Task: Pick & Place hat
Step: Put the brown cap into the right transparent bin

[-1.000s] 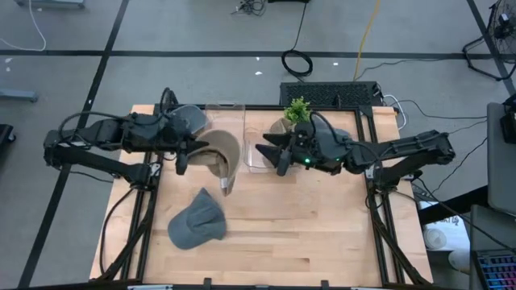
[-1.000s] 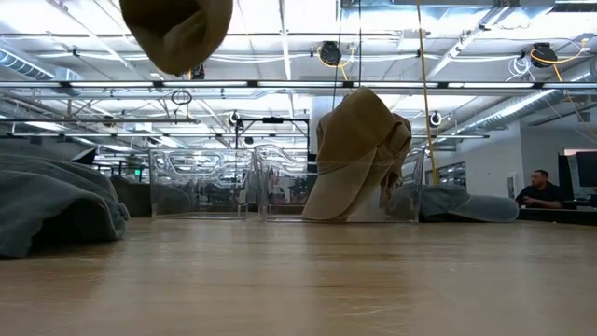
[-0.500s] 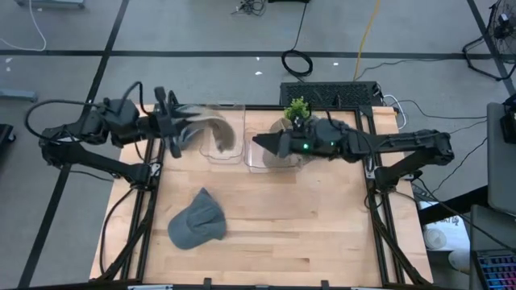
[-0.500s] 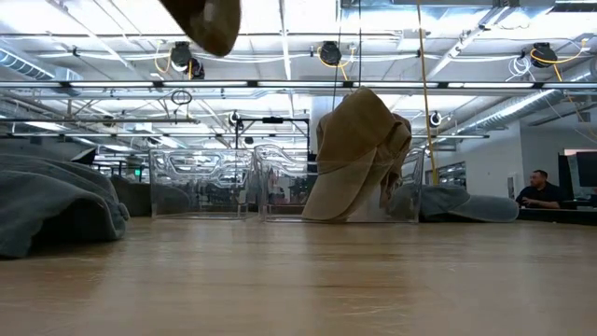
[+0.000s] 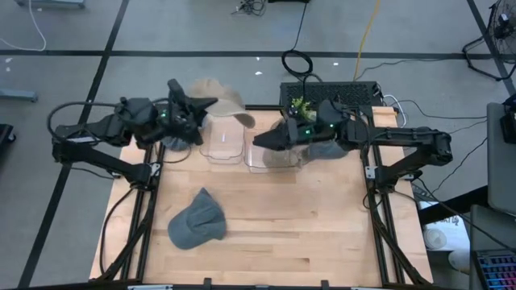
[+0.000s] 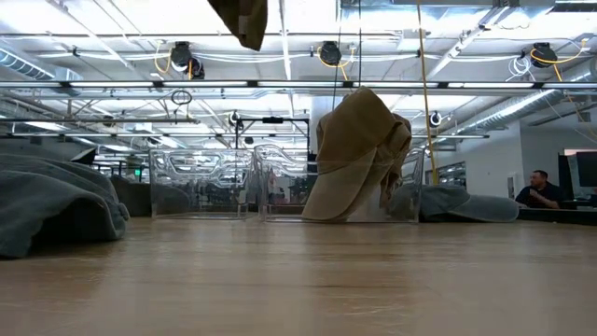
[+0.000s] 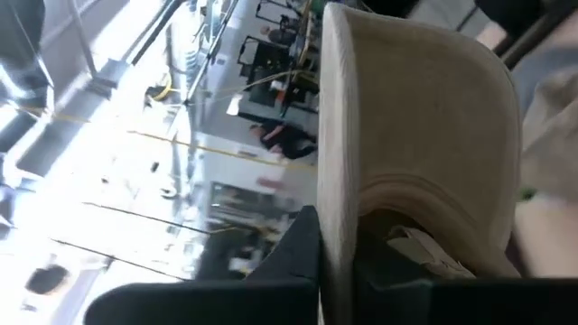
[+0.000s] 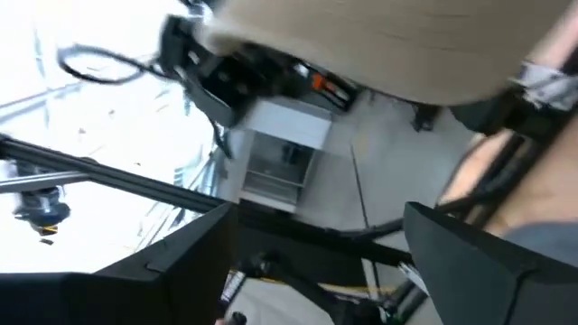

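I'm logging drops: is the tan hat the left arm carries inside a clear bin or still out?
Out. The tan hat hangs clamped in the left gripper, raised beyond the table's far edge, behind the left clear bin.

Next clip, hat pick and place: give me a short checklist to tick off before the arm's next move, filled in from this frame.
1. Tan hat held by left gripper: ok, brim clamped in the left wrist view.
2. Hat clear of table: ok, raised.
3. Left clear bin free to receive: ok.
4. Right clear bin: cannot tell from above; the low view shows a tan hat in one.
5. Right gripper jaws: open.
6. Grey hat untouched: ok.
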You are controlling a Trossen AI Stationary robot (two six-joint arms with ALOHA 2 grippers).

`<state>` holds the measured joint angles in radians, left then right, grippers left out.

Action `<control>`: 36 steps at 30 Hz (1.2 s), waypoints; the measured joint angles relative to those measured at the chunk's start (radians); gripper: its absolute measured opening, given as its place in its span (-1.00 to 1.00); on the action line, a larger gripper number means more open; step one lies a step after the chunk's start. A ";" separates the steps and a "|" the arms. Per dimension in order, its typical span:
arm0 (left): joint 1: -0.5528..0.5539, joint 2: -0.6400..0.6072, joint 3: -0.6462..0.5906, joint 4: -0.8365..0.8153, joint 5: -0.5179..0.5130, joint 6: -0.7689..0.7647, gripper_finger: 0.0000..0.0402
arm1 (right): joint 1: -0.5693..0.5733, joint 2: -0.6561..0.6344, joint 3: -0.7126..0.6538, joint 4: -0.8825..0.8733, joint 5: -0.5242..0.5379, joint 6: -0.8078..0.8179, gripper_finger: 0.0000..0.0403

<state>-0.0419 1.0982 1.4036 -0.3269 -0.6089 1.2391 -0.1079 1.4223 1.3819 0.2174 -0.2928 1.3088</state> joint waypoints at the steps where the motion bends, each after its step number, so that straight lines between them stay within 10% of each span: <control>1: -0.008 0.008 0.000 0.015 -0.016 0.042 -0.96 | -0.004 0.000 0.000 0.016 0.000 0.002 0.51; 22: -0.183 0.142 -0.001 0.446 -0.371 0.801 -0.96 | 0.033 -0.008 0.000 0.249 0.243 0.202 0.51; 36: -0.241 0.192 -0.002 0.567 -0.369 0.880 -0.96 | 0.031 -0.008 -0.013 0.282 0.359 0.255 0.49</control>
<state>-0.2830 1.2899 1.4021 0.2397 -0.9775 2.1193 -0.0765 1.4139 1.3687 0.4989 0.0667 1.5635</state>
